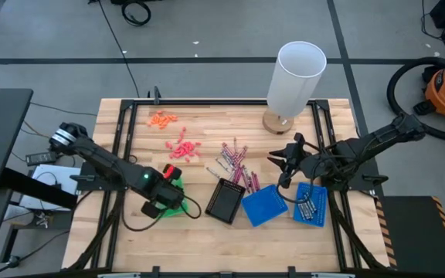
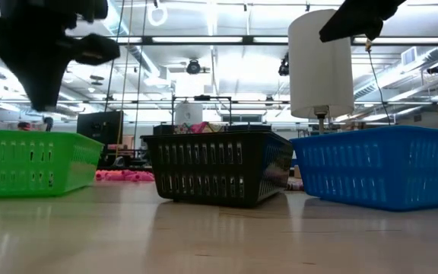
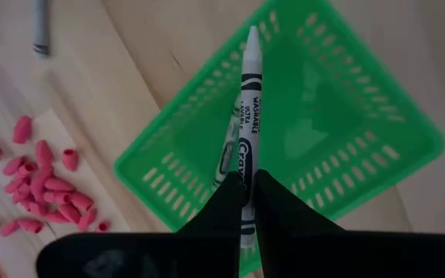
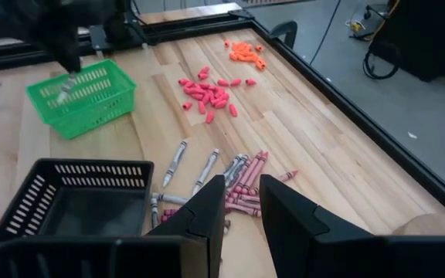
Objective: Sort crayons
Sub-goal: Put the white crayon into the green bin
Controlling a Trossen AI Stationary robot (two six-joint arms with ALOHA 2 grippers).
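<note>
Grey crayon gripped over the green tray

The left pincer (image 3: pixel 246 202) pinched a grey crayon (image 3: pixel 248 116) directly above the green tray (image 3: pixel 346 69); the right pincer (image 4: pixel 242 202) hung empty, parted, above the crayons (image 4: pixel 242 185).

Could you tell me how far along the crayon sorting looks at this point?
Early days. The left end effector holds a grey crayon over the green tray, where one crayon already lies. A mixed crayon pile waits on the table; the right end effector hovers open above it.

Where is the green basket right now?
In the high view the green basket sits near the table's front on the left, directly under the left gripper, with the black basket as its nearest neighbour to the right.
</note>
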